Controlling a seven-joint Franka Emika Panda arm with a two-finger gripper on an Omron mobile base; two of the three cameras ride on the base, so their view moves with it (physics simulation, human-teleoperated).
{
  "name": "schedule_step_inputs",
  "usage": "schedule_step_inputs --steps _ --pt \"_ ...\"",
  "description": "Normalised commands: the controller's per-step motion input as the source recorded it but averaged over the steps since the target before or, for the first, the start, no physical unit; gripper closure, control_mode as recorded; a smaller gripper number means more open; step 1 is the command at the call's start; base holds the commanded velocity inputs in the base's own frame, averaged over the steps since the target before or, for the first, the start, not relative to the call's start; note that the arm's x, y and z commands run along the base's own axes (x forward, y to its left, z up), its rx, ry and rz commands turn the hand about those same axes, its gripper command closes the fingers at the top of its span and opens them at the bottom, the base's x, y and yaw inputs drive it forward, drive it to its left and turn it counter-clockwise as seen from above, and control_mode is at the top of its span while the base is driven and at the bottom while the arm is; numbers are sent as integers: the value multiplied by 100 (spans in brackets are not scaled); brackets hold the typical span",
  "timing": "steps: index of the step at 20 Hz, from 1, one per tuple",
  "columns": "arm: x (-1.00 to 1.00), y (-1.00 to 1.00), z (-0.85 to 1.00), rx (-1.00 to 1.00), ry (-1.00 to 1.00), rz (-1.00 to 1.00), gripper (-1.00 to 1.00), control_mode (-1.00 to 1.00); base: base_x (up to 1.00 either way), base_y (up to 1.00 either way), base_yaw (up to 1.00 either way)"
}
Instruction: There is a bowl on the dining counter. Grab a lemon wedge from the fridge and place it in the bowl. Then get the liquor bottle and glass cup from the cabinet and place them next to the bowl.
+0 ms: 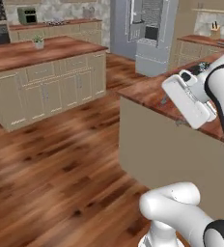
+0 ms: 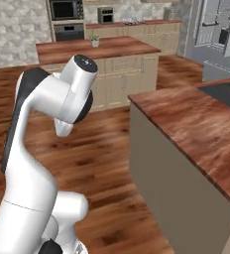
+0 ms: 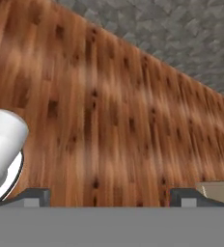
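Biggest risk is the dining counter tabletop, whose corner sits mid-frame in the left base view, close beside the folded arm: if the base drives or turns toward the fridge, upper centre-right of that frame, an elbow or the hand could clip that edge. The fridge doors look ajar with shelves showing, so a wide swing near them could knock a door. The island at upper left narrows the lane across the wood floor. The claw, tips at the bottom of the hand view, stands wide open and empty, aimed at floor; bowl, bottle and cup cannot be made out.
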Motion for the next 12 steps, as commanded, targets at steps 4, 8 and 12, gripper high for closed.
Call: schedule_step_inputs --steps 4,8,12 --pt "0 0 0 0 0 0 -100 100 95 94 -56" --pt "0 0 0 0 0 0 -100 100 83 100 -46" --pt "0 0 0 0 0 0 -100 100 68 100 -38"
